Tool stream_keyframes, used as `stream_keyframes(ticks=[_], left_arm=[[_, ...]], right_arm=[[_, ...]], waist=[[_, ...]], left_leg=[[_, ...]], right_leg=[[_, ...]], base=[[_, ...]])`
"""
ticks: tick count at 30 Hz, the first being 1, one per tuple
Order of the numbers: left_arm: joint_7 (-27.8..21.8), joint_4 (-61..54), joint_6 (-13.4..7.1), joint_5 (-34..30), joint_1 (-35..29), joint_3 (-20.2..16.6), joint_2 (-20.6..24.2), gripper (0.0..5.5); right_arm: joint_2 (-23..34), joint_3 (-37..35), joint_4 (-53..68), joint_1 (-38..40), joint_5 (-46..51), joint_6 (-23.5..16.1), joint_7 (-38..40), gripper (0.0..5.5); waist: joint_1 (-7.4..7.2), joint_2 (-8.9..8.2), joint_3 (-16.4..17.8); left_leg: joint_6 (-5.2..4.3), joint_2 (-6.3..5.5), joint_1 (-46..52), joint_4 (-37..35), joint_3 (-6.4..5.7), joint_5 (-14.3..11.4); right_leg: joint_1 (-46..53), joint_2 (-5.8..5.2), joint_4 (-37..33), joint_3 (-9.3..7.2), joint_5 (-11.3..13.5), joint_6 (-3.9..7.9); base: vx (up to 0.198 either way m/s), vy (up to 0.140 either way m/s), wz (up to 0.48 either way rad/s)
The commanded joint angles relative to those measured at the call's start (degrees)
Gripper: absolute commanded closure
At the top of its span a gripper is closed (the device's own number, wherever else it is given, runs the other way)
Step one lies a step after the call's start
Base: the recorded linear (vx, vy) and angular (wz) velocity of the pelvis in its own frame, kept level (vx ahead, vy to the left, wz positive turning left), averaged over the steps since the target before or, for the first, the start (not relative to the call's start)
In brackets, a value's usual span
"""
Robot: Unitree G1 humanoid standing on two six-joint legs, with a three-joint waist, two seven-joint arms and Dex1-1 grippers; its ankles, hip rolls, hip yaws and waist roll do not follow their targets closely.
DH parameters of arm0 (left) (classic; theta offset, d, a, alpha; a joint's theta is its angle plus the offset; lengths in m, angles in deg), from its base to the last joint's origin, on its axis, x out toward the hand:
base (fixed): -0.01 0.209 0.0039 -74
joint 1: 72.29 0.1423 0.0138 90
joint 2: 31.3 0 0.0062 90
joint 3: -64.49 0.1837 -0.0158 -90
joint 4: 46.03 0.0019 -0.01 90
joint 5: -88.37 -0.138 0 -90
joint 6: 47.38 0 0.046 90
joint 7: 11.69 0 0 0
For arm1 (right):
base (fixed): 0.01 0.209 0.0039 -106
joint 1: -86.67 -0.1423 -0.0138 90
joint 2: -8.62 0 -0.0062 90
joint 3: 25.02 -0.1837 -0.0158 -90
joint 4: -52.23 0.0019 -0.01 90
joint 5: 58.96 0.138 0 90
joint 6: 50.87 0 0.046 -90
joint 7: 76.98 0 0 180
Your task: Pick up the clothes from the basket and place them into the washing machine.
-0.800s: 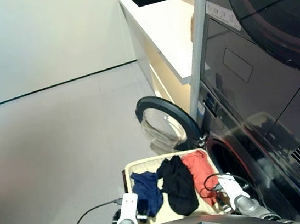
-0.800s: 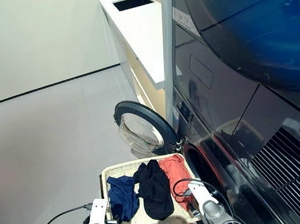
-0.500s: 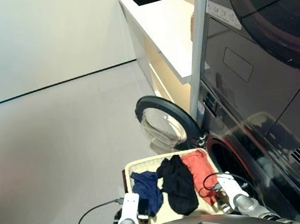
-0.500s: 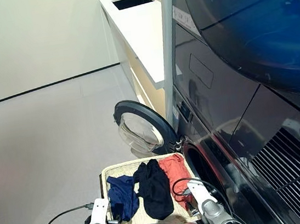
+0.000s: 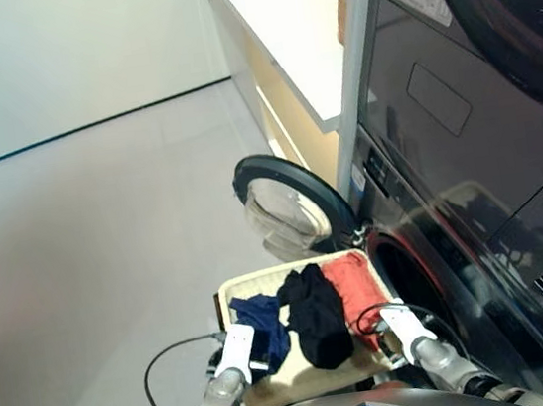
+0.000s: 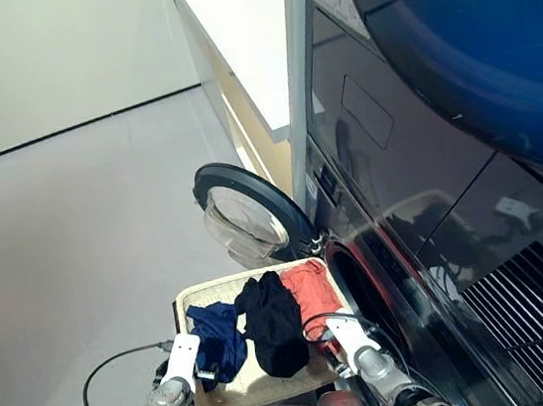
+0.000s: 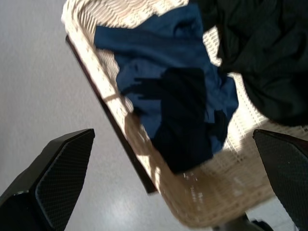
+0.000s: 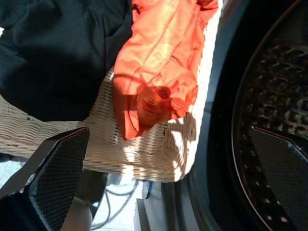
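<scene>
The cream woven basket [image 5: 225, 294] sits in front of the washing machine [image 5: 427, 243]. The machine's round door [image 5: 288, 211] is swung open and its dark drum [image 8: 269, 91] shows. The clothes lie side by side in the basket: a navy one [image 5: 263, 316], a black one [image 5: 314, 315] and a red-orange one [image 5: 352, 282]. My left gripper [image 7: 172, 137] hovers open over the navy piece at the basket's near left corner. Over the red-orange piece, beside the drum, my right gripper [image 8: 168, 131] is open too. Neither holds anything.
A white counter [image 5: 297, 19] runs along the wall beyond the machine. A dark glossy unit [image 5: 488, 24] is stacked above the washer. A black cable [image 5: 167, 362] loops by my left arm. Grey floor [image 5: 97, 246] spreads to the left.
The head view has tilted down, shifting the whole picture. Both grippers stay open above the basket's near edge, and the three garments lie as before.
</scene>
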Motion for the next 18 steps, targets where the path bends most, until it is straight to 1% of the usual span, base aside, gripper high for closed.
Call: stream_keyframes(ticks=[1, 3, 6, 7, 9, 12, 13, 18], left_arm=[[1.8, 0.9, -1.4, -0.5, -7.7, 0.8, 2.6, 0.0], [2.7, 0.9, -1.3, 0.1, -9.7, 0.9, 2.8, 0.0], [4.5, 0.6, -1.1, 1.6, -13.6, 1.4, 3.4, 0.0], [5.2, 0.6, -1.0, 2.1, -14.9, 1.3, 3.6, 0.0], [6.4, 0.2, -1.1, 3.3, -17.3, 1.2, 4.2, 0.0], [8.0, -0.4, -1.4, 5.1, -20.4, 0.7, 4.9, 0.0], [8.5, -0.4, -1.5, 5.4, -21.5, 0.6, 5.2, 0.0], [11.3, 0.2, -1.5, 6.1, -26.4, -0.2, 7.1, 0.0]], right_arm=[[-1.7, 2.1, 3.3, -7.2, 1.4, -2.7, 0.4, 0.0], [-1.5, 2.8, 4.4, -9.2, 1.6, -2.8, 0.9, 0.0], [-1.2, 3.6, 7.0, -12.6, 3.0, -3.2, 2.0, 0.0], [-1.2, 3.8, 7.6, -13.8, 3.6, -3.5, 2.4, 0.0], [-1.0, 4.2, 10.2, -15.6, 4.1, -3.7, 3.1, 0.0], [-0.9, 4.0, 11.1, -17.8, 5.3, -4.3, 4.3, 0.0], [-0.8, 3.9, 11.7, -18.4, 5.5, -4.5, 4.7, 0.0], [-1.2, 4.5, 13.3, -20.9, 6.7, -5.4, 5.7, 0.0]], waist=[[-0.64, -4.95, 3.8], [-0.73, -5.11, 4.9], [-0.94, -5.58, 7.8], [-1.05, -5.74, 8.7], [-1.25, -5.88, 9.9], [-1.73, -5.9, 11.2], [-1.88, -5.92, 11.6], [-2.52, -6.08, 12.4]], left_leg=[[0.03, -4.26, -2.1, 4.3, 1.48, -2.8], [-0.03, -4.12, -4.4, 5.3, 1.65, -2.8], [0.09, -3.94, -9.1, 8.6, 1.6, -3.2], [0.14, -3.93, -10.9, 10.1, 1.55, -3.5], [0.13, -3.73, -13.8, 11.7, 1.6, -3.8], [0.06, -3.68, -18.3, 14.1, 1.15, -4.0], [0.01, -3.5, -19.8, 15.0, 1.0, -4.2], [-0.24, -3.2, -26.5, 18.4, 0.58, -4.8]], right_leg=[[-2.5, -3.65, 1.9, 0.98, -1.4, 6.6], [-4.6, -3.63, 2.6, 1.28, -1.3, 6.52], [-8.9, -3.6, 5.6, 1.67, -1.7, 6.13], [-11.0, -3.38, 7.6, 1.62, -2.1, 5.86], [-14.4, -3.15, 10.3, 1.41, -2.8, 5.72], [-19.2, -3.32, 13.1, 0.89, -3.2, 5.66], [-20.5, -3.43, 13.9, 0.85, -3.3, 5.61], [-27.1, -3.59, 16.8, 0.6, -3.6, 5.44]], base=[[-0.073, 0.024, -0.088], [-0.019, 0.005, -0.088], [-0.091, 0.006, -0.082], [-0.101, 0.013, -0.031], [-0.08, 0.017, -0.058], [-0.043, 0.004, -0.048], [0.0, 0.0, 0.0], [0.0, 0.0, 0.0]])
